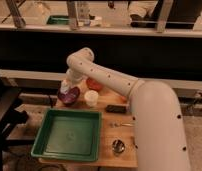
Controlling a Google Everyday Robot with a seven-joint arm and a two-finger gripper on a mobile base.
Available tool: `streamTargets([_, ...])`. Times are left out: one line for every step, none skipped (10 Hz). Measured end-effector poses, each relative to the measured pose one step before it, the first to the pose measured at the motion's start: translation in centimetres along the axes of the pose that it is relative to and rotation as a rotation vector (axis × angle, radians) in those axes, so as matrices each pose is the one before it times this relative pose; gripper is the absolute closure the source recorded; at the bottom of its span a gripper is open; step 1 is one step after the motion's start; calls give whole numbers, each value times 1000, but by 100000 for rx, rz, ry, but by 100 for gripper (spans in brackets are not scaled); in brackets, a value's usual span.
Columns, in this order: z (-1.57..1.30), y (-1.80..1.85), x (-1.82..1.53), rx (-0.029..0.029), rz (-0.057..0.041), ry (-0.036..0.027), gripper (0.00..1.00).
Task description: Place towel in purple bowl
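Pale wooden table (113, 134) stands before a dark wall band, with a bright counter area visible beyond the railing at the top. At the table's far left corner sits the round, glossy purple bowl (69, 97). The gripper (66, 87) at the end of the robot's thick white arm (111, 80) hangs directly over this bowl, just above its rim on the far side. A pale shape shows at the gripper's end, low against the bowl, but the towel cannot be told apart from the gripper itself. Whether the claw is wide, narrow or clamped on cloth, I cannot tell.

Just right of the purple bowl stands a small white cup (91, 98), upright and close to the bowl, though I cannot tell whether they touch. Behind the cup, partly under the arm, lies a shallow orange bowl (94, 84). Further right, a small black rectangular block (115, 108) rests flat on the wood.

Nearer the camera, a large green plastic tray (69, 135) with raised walls fills the left half of the table. To its right lie a thin metal utensil (122, 124) and, closer still, a small round metal cup (118, 146). The arm sweeps from the lower right, up and over the table. A dark chair (5, 107) stands at the left edge.
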Motion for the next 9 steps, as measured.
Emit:
streamTargets([494,89,287,-601,612,-121,98])
streamTargets([127,64,133,-97,38,41,93])
streamTargets([-328,-44,-349,52,-1444,252,79])
streamTargets([0,-45,-166,-77,-542,94,71])
streamTargets([94,-159,-234,-50,-706,-226,63])
streamTargets([178,-138,-321,-210,-664,-464,53])
streamTargets([134,-98,-233,-96,-494,-389,43])
streamTargets([214,-87,-251,-152,-540,-469,33])
streamTargets([276,-157,-304,-148,-672,-569,24])
